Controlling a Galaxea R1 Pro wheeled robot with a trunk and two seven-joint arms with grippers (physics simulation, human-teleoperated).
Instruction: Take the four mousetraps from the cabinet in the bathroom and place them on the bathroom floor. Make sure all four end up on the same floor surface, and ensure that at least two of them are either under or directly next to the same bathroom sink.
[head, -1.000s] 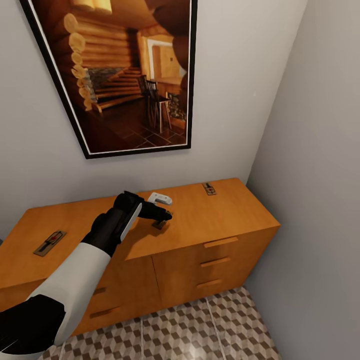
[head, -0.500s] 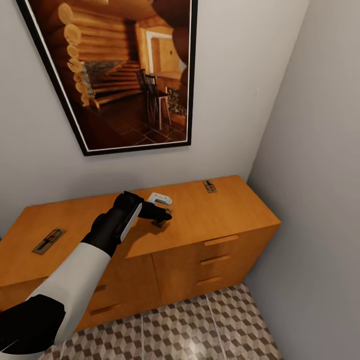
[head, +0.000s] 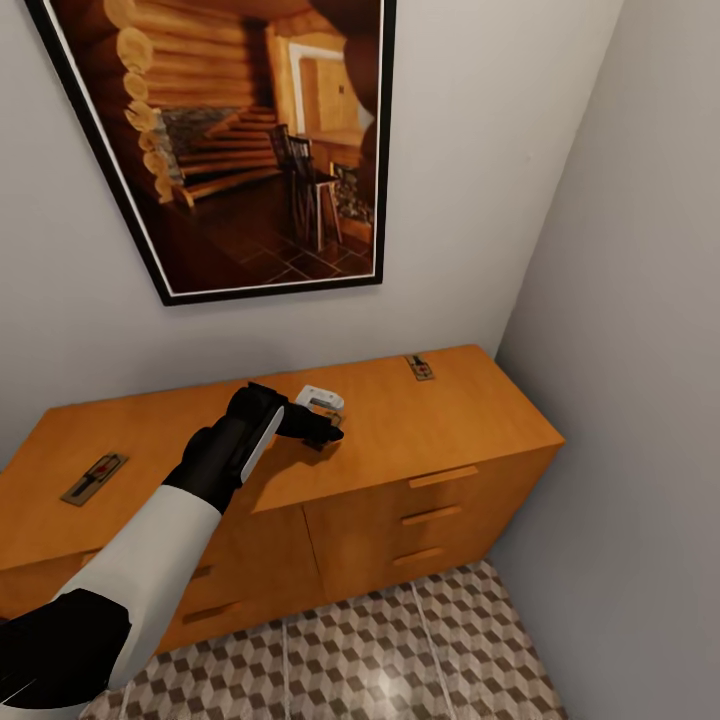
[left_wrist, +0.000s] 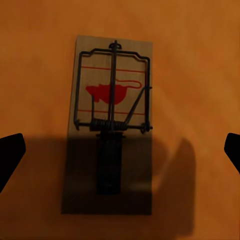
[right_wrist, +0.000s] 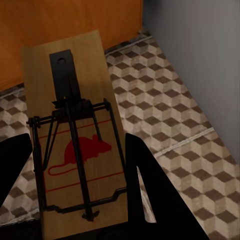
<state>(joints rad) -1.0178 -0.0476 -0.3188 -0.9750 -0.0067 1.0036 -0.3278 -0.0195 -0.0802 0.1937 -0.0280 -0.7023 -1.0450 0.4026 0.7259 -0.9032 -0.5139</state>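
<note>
My left gripper (head: 325, 417) hovers low over the orange-brown cabinet (head: 450, 420), open. In the left wrist view its fingertips (left_wrist: 10, 155) stand wide on either side of a mousetrap (left_wrist: 113, 120) that lies flat on the cabinet top, touching neither finger. Two more mousetraps rest on that top, one near the left end (head: 95, 478) and one at the back right (head: 420, 367). My right gripper (right_wrist: 75, 170) is shut on another mousetrap (right_wrist: 75, 145), held above the cube-patterned bathroom floor (right_wrist: 175, 100) in front of the cabinet (right_wrist: 75, 25). The sink is out of view.
A large framed picture (head: 240, 150) hangs on the wall above the cabinet. The side wall (head: 640, 400) meets the cabinet's right end in a tight corner. Drawer handles (head: 442, 477) stick out of the front. Floor tiles (head: 400, 650) lie below.
The head camera has shifted a little. My left gripper has come down over the middle mousetrap, which now partly hides under it in the head view.
</note>
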